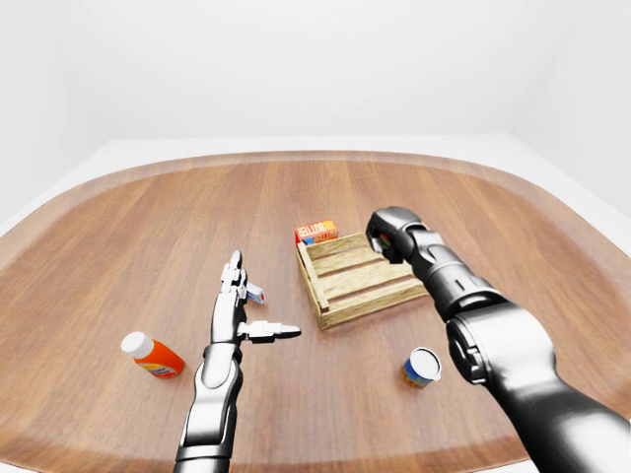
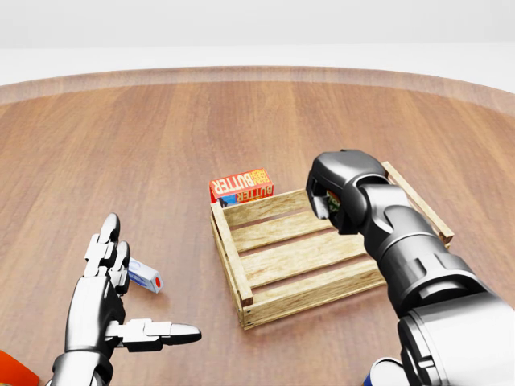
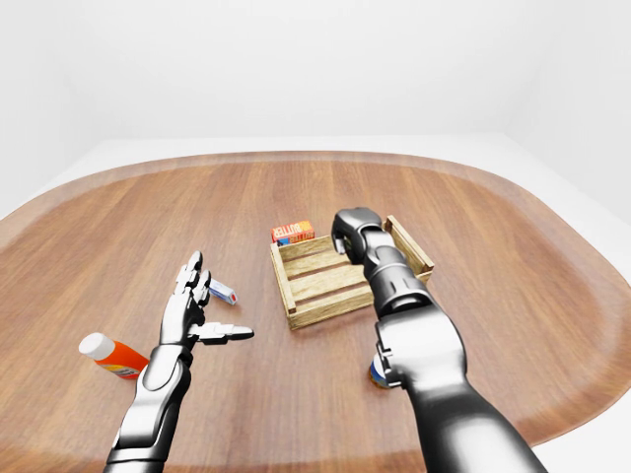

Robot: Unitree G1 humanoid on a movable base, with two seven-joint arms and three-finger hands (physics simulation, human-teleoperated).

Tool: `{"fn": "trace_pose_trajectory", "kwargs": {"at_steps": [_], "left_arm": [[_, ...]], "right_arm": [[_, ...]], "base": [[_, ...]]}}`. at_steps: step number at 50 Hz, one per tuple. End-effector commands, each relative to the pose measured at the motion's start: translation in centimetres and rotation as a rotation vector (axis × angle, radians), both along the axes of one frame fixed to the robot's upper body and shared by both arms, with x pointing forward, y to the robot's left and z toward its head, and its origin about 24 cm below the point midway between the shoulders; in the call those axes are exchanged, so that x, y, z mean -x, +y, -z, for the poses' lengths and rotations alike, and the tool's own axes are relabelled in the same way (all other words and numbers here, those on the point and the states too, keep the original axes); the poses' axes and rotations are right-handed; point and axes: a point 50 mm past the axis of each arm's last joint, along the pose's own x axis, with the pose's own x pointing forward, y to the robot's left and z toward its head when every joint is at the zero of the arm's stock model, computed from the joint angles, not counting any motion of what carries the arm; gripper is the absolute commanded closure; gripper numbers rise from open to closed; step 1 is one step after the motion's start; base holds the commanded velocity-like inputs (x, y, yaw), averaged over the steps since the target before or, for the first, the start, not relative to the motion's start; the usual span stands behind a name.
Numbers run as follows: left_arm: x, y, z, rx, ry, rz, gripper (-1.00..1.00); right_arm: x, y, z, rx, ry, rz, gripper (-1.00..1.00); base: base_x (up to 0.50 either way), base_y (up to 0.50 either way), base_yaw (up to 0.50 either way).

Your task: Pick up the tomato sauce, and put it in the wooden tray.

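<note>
My right hand is shut on the tomato sauce, a small can with a red and green label that shows only between the fingers. The hand hangs over the upper right part of the wooden tray, a slatted crate in the middle of the head view, with nothing lying on its slats. Whether the can touches the slats is hidden. My left hand is open and empty, held flat at the lower left, well apart from the tray.
A red butter box stands against the tray's upper left corner. A small white tube lies beside my left hand. An orange bottle lies at the lower left, and a blue and white cup below the tray.
</note>
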Motion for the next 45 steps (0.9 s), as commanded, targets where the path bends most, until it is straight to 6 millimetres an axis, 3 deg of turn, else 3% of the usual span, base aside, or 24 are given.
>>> {"fn": "trace_pose_trajectory", "kwargs": {"at_steps": [1,26,45], "left_arm": [[0.0,0.0,0.0,0.002,0.001,0.0,-1.0],[0.0,0.0,0.0,-0.001,0.0,0.0,-1.0],[0.0,0.0,0.0,-0.002,0.0,-0.001,-1.0]], "right_arm": [[0.0,-0.4,0.1,0.043,-0.012,-0.001,1.0],[0.5,-1.1,1.4,0.178,0.04,-0.027,1.0],[0.8,-1.2,2.0,0.168,0.056,-0.022,1.0]], "base": [[0.0,0.0,0.0],[0.0,0.0,0.0],[0.0,0.0,0.0]]}}
